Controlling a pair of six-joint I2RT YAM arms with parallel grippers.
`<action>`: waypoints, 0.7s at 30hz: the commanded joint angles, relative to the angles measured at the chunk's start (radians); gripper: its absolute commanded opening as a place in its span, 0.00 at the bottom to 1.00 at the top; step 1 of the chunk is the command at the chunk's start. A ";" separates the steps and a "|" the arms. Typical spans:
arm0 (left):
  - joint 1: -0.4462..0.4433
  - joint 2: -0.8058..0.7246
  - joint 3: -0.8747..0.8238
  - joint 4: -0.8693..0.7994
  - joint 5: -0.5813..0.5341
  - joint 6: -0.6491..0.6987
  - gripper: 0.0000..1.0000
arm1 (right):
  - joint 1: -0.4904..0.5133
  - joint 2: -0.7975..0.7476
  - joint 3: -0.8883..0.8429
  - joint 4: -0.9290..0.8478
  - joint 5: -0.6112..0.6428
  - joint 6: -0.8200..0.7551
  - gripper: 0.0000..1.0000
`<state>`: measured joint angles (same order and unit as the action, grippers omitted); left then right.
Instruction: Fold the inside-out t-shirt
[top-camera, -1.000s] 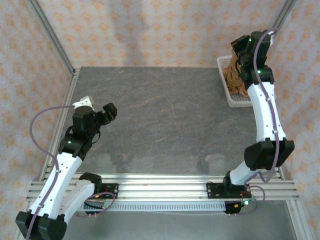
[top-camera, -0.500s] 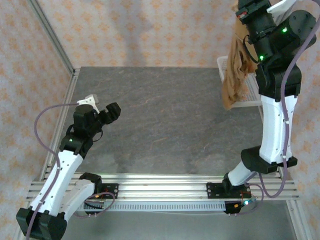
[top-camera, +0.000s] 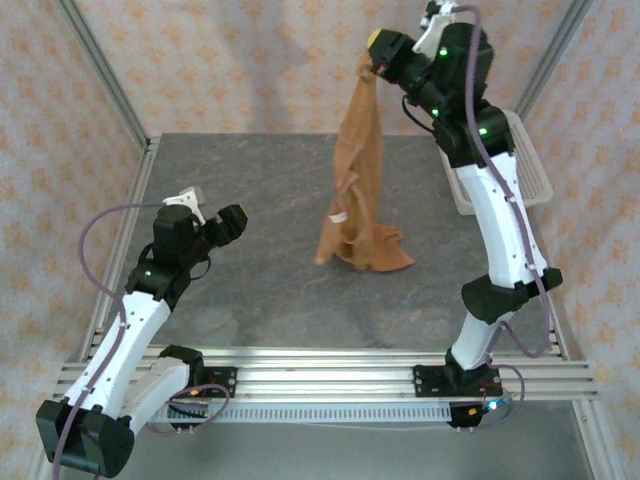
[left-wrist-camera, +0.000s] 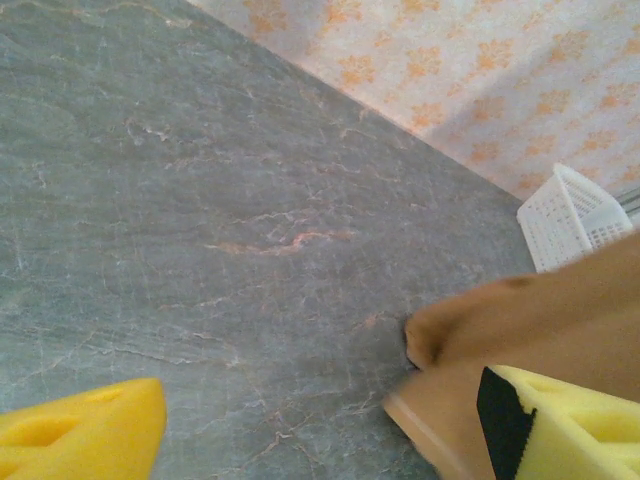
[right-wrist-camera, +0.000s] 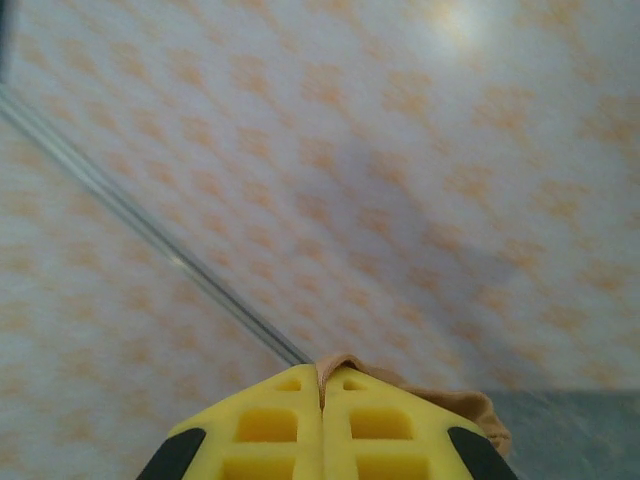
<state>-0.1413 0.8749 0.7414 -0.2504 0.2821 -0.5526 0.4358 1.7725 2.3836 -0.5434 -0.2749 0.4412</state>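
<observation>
The tan inside-out t-shirt (top-camera: 358, 170) hangs in a long drape from my right gripper (top-camera: 375, 55), which is raised high over the back of the table. The shirt's lower end hangs bunched above the grey table (top-camera: 365, 252), with a white label showing at its left edge. In the right wrist view the yellow fingers (right-wrist-camera: 280, 425) press together on a fold of the t-shirt (right-wrist-camera: 470, 405). My left gripper (top-camera: 232, 222) hovers over the left of the table, open and holding nothing, well to the left of the shirt. In the left wrist view the t-shirt (left-wrist-camera: 520, 330) sits beside the right fingertip (left-wrist-camera: 570, 420).
The white mesh basket (top-camera: 528, 165) stands at the table's back right, behind the right arm, and shows as the basket (left-wrist-camera: 570, 215) in the left wrist view. Patterned walls and metal frame posts close in the table. Bare grey table (top-camera: 270, 290) lies between the shirt and the arm bases.
The right arm has lifted the t-shirt out of the basket and swung it left over the table; its lower end now hangs above the surface. The left gripper has edged slightly right.
</observation>
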 joint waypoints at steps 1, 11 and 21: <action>0.005 0.015 -0.032 0.033 0.018 0.003 0.83 | -0.006 0.014 -0.095 -0.030 0.128 -0.033 0.00; -0.014 0.124 -0.136 0.133 0.063 -0.003 0.80 | -0.231 0.018 -0.662 0.062 0.260 0.140 0.18; -0.019 0.348 -0.091 0.275 0.077 -0.045 0.74 | -0.214 0.038 -0.787 0.043 0.173 0.057 0.56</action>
<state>-0.1493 1.1587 0.6132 -0.0650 0.3355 -0.5674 0.1974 1.8351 1.6375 -0.5106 -0.0689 0.5354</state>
